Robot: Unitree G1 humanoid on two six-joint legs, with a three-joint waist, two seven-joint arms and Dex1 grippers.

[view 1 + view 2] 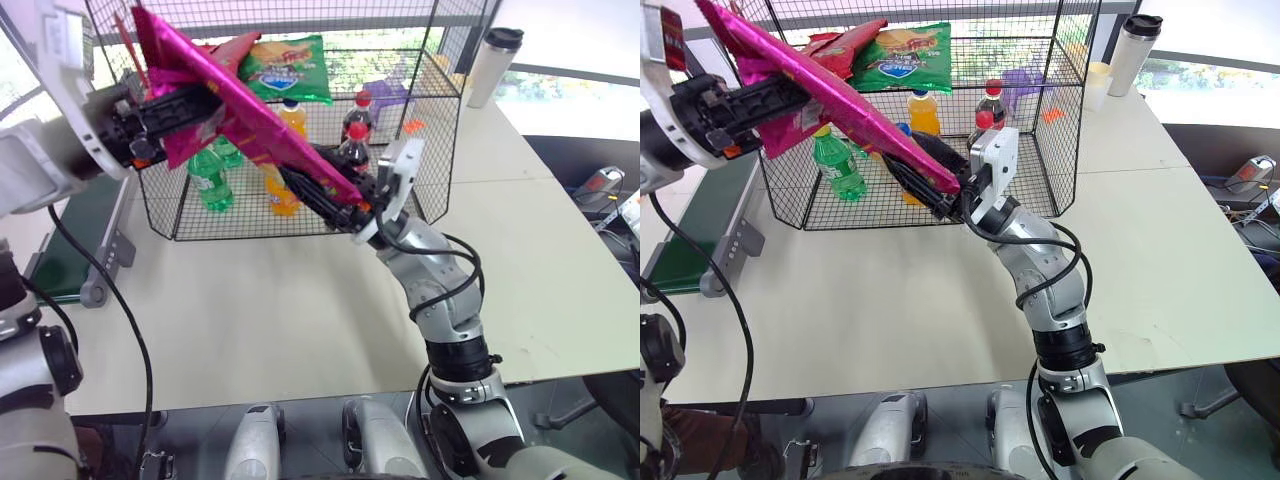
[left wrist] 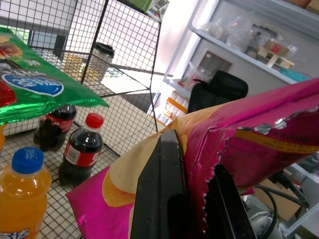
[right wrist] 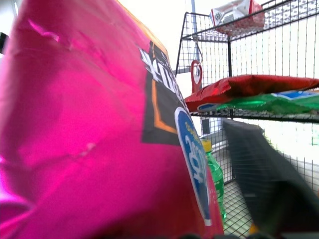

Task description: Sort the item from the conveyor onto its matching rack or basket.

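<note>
Our left gripper clamps the bag upper left; its long axis slants down-right to our right gripper, fingers narrowing around that end, before the rack.

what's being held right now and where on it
The pink snack bag is pinched at its upper crimped edge by the left hand. The right hand is at its lower end; grip there cannot be told.

Snack bag hangs before the cage, conveyor left.
</note>
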